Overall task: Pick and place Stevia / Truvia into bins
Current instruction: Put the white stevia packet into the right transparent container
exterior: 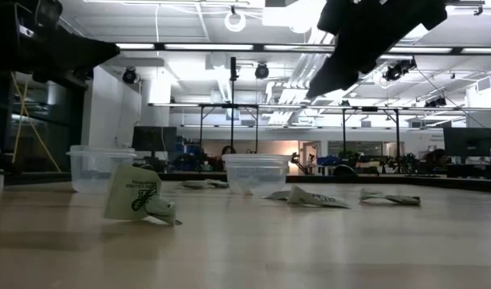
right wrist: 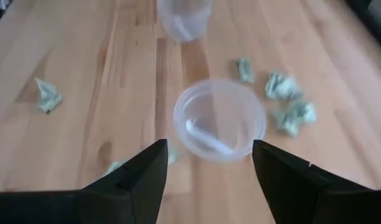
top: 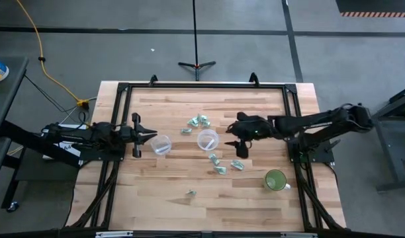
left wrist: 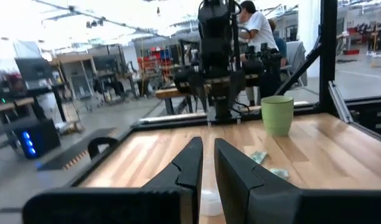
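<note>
Light wood-plank table on dark frame; grey floor, tripod base beyond far edge; workshop behind.

Right gripper raised beside nearer clear cup, jaws spread wide, holding nothing; cup contains one slim white object.

Left gripper near second clear cup, jaws nearly closed, empty.

Stevia sachets scattered around cups, one apart.

Green cup at right.

Sachet print illegible.
</note>
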`<state>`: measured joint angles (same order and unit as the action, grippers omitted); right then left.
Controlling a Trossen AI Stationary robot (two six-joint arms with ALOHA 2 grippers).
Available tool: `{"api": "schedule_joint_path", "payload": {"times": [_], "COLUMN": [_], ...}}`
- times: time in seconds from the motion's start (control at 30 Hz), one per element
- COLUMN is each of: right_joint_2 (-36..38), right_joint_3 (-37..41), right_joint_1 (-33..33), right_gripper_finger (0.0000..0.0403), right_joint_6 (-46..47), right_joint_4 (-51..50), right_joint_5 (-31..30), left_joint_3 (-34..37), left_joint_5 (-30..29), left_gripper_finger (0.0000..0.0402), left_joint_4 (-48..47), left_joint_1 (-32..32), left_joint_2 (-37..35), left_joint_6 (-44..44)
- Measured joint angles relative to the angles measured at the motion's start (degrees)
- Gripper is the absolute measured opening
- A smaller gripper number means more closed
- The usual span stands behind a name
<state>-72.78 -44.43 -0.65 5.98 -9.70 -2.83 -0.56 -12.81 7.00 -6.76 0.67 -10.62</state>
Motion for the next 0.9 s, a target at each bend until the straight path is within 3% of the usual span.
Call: {"api": "schedule_joint_path", "payload": {"times": [0.17, 0.37, 0.9], "right_joint_2": [-3.41, -7.92, -19.57], "right_joint_3": [-2.94, -3.12, -3.1], "right_joint_1": [-1.77, -4.5, -9.55], "right_gripper_finger": [0.0215, 0.0205, 0.0178], "right_joint_6": [7.71, 15.86, 19.58], "right_joint_4": [-8.86, -10.35, -12.54], "right_joint_5": [0.04, 1.36, 3.34], "left_joint_3": [0.0, 0.0, 0.0], "left_joint_5": [0.0, 0.01, 0.03], "left_gripper_finger": [0.0079, 0.0079, 0.0079], "left_joint_4": [-0.21, -2.5, -4.11], "left_joint_1": [0.0, 0.0, 0.0], "left_joint_2": [0.0, -0.02, -0.02], "left_joint_6": [-0.95, -1.1, -0.97]}}
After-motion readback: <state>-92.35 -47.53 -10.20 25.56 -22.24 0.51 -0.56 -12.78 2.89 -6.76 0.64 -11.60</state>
